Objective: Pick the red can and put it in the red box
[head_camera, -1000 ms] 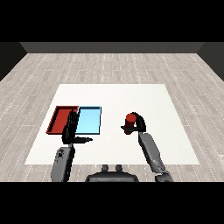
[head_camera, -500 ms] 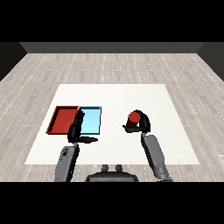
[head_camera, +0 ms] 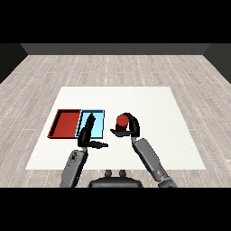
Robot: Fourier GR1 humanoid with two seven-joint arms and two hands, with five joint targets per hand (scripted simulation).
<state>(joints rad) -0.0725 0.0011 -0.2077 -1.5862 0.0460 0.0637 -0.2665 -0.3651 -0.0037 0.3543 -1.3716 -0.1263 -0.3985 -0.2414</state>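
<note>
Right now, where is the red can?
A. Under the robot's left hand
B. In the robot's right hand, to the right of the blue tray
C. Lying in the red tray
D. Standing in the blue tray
B: the red can sits inside the curled fingers of the right hand, just right of the light blue tray, not in either tray.

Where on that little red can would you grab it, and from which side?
Around its round side wall, below the top. The red can stands upright, so curled fingers and thumb can wrap its body. Coming from its right side looks best: the right hand is already curled round it there, while the trays lie to its left.
</note>
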